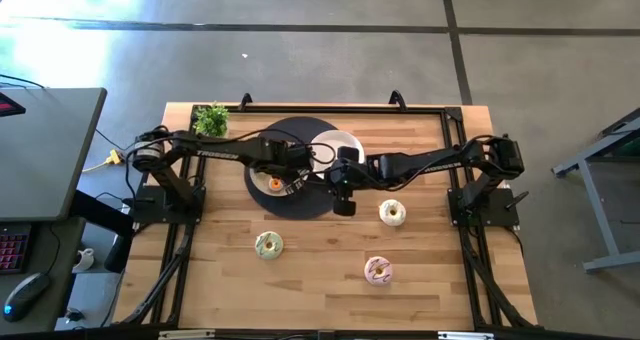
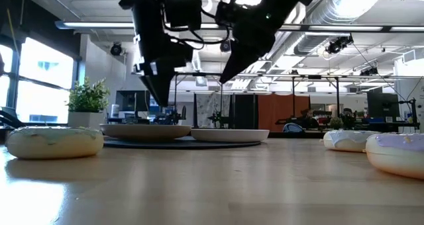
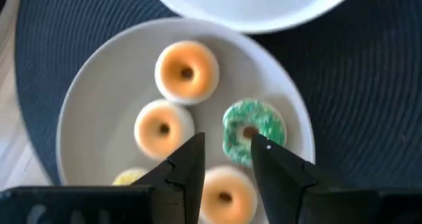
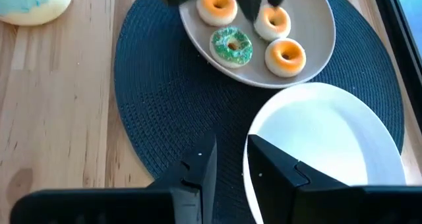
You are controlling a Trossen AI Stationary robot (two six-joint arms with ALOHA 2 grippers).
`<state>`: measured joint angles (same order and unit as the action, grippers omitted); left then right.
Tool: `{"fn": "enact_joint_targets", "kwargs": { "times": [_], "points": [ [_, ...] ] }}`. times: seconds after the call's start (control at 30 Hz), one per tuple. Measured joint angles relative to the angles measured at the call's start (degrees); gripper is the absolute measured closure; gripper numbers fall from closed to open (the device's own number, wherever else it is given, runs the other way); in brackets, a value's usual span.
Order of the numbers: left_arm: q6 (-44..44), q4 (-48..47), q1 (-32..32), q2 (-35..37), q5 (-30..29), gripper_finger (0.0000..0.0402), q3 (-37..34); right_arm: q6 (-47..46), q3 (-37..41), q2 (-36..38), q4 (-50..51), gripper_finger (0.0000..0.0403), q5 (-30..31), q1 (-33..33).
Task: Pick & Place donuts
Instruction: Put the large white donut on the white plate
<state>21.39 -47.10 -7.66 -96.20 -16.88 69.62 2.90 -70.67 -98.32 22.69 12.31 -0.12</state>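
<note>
A grey plate (image 3: 99, 92) on a dark round mat (image 1: 300, 202) holds several small donuts: orange-topped ones (image 3: 186, 72), (image 3: 163, 126), (image 3: 224, 196), a green sprinkled one (image 3: 254, 126) and a yellow one (image 3: 132, 178). My left gripper (image 3: 227, 148) hangs open and empty just above this plate; it also shows in the low view (image 2: 159, 96). My right gripper (image 4: 229, 155) is open and empty above the mat, beside an empty white plate (image 4: 330, 138). Three larger iced donuts (image 1: 268, 245), (image 1: 392, 213), (image 1: 378, 270) lie flat on the wooden table.
A small potted plant (image 1: 211, 120) stands at the table's far left corner. The two arms meet close together over the mat. Bare wood lies between the mat and the table's near edge, around the three larger donuts.
</note>
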Motion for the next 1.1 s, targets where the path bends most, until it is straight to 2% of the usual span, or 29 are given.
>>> {"fn": "enact_joint_targets", "kwargs": {
  "times": [0.2,0.33,0.47,0.6,0.7,0.77,0.87,1.0,1.1],
  "points": [
    [3.56,-12.93,3.78,1.66,-2.95,0.0282,2.69,-0.54,0.00,0.02,2.91,0.0320,3.50,0.00],
    [5.75,-20.34,7.08,4.69,-4.35,0.0282,1.59,-1.37,0.00,0.04,3.13,0.0320,1.85,0.02],
    [7.14,-23.16,10.15,9.51,-4.25,0.0282,-1.97,-1.38,0.00,0.98,3.44,0.0320,-0.47,0.39],
    [10.40,-21.55,12.93,15.13,-3.66,0.0282,-7.43,-4.71,-0.02,3.88,6.84,0.0320,-0.14,1.67],
    [12.94,-14.95,15.13,19.54,-3.68,0.0282,-12.51,-7.84,-0.02,6.28,13.69,0.0320,0.13,3.41],
    [14.03,-12.23,16.68,22.51,-3.82,0.0282,-16.64,-9.53,-0.04,7.88,18.39,0.0320,-1.87,4.47],
    [14.02,-0.10,17.94,25.55,-4.32,0.0282,-21.60,-13.92,-0.04,9.02,26.08,0.0320,-7.75,5.61],
    [12.91,9.04,18.23,25.81,-3.57,0.0282,-24.57,-20.29,1.75,8.75,33.53,0.0320,-11.35,6.82],
    [12.87,9.00,18.21,25.98,-3.57,0.0282,-25.05,-28.01,6.08,8.90,33.17,0.0320,-11.84,6.88]
  ]
}}
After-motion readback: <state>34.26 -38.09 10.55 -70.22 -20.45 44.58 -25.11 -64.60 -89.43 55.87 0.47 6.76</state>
